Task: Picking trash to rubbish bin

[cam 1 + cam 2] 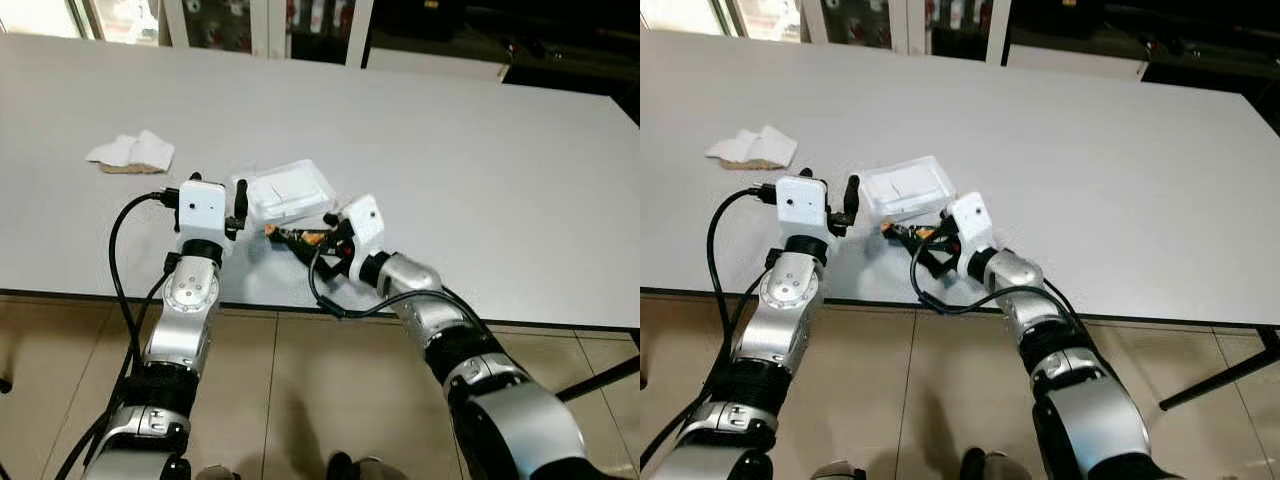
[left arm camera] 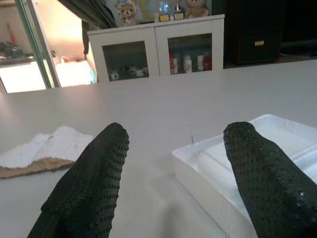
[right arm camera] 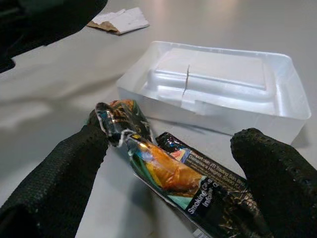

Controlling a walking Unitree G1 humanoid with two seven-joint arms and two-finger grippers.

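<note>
A colourful snack wrapper (image 3: 168, 173) lies on the white table (image 1: 480, 180) near its front edge. My right gripper (image 3: 176, 141) is open around it, with one finger touching the wrapper's twisted end. Just beyond the wrapper stands a white plastic container (image 1: 288, 192). My left gripper (image 2: 171, 163) is open at the container's left side, with one finger (image 1: 241, 198) close to its wall and nothing held. A crumpled white and brown paper (image 1: 132, 153) lies farther left on the table.
The table's front edge (image 1: 100, 293) runs just under both wrists, with tiled floor (image 1: 290, 390) below. A dark table leg (image 1: 600, 375) slants at the right. White glass-door cabinets (image 2: 158, 54) stand beyond the far side of the table.
</note>
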